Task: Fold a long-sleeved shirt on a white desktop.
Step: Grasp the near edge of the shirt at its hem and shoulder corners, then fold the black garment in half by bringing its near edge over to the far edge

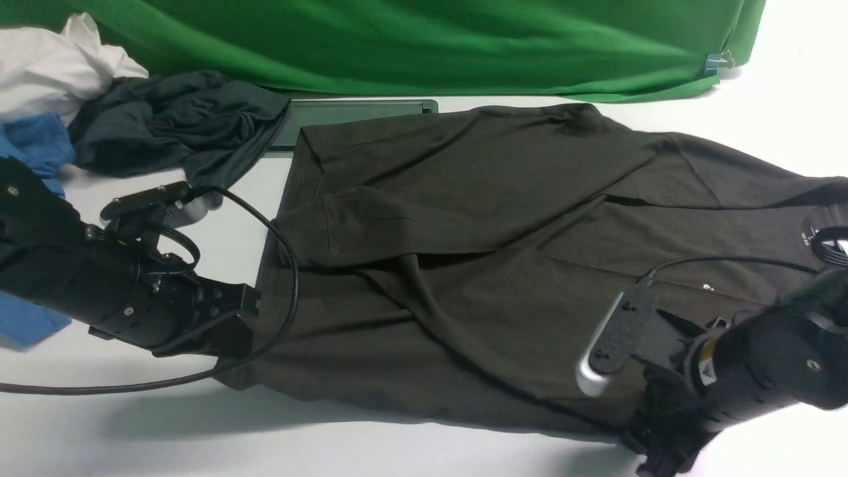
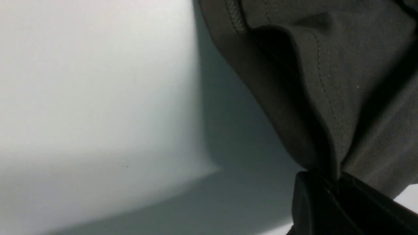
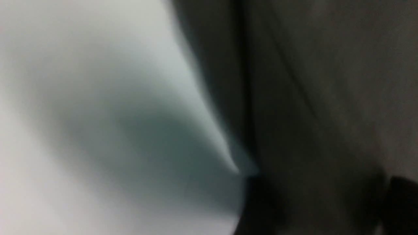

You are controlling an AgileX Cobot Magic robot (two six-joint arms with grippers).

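1. Lying across the middle of the white desktop (image 1: 397, 444), the long-sleeved shirt (image 1: 464, 252) is spread mostly flat, with its hem toward the robot's left and its neck toward the right.
2. One cuffed sleeve (image 1: 371, 225) is laid across the body of the shirt, and a long diagonal crease runs below it.
3. The small neck label (image 1: 809, 237) shows at the right edge of the front view.
4. The far corner of the shirt covers part of the grey cable hatch (image 1: 358, 109), which lies in front of the green cloth backdrop (image 1: 397, 40).
5. The left gripper (image 1: 248, 324) is at the hem on the shirt's left side. In the left wrist view its black fingers (image 2: 310, 202) are pressed together on a fold of the shirt, and the cloth rises a little from the desktop there.
6. The right gripper (image 1: 662, 437) is low at the near edge of the shirt, on the neck side.
7. The right wrist view is blurred, but two dark fingers (image 3: 261, 202) stand well apart with shirt cloth between them, so the jaws are wide. I cannot tell if they touch the cloth.
8. At the far left a charcoal-grey garment (image 1: 179, 119), a blue cloth (image 1: 33, 146) and a white cloth (image 1: 46, 66) lie in a heap, apart from the shirt.
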